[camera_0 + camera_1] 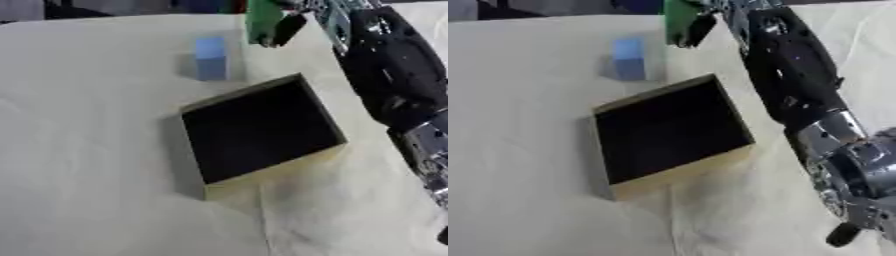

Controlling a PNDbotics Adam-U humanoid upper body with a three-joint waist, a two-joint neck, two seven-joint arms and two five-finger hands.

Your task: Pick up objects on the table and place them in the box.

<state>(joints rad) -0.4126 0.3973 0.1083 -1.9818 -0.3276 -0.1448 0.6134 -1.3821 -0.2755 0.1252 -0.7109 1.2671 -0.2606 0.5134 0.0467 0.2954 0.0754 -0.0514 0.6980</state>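
An open rectangular box (261,131) with a black inside and pale tan cardboard walls sits askew on the cream cloth-covered tabletop (96,190), one corner turned toward the far edge, and nothing can be made out in its dark interior. Beyond the box's far left corner, close to it but apart from it, a light blue rectangular block (211,58) stands upright on the cloth, throwing a soft shadow to its left. The robot's black right arm with silver joints (798,85) reaches in from the right side and runs along the box's right wall toward the far edge of the tabletop. At its end, beyond the box's far right corner, the right hand (291,24) has its dark fingers (697,29) curled onto a green block (261,21), which shows upright at the top of the view, to the right of the blue block and well apart from it. The green block's lower edge is clear of the cloth. The green block lies outside the box, not over its opening. A small dark rounded part of the robot (843,233) shows near the lower right corner, on the near side of the box.
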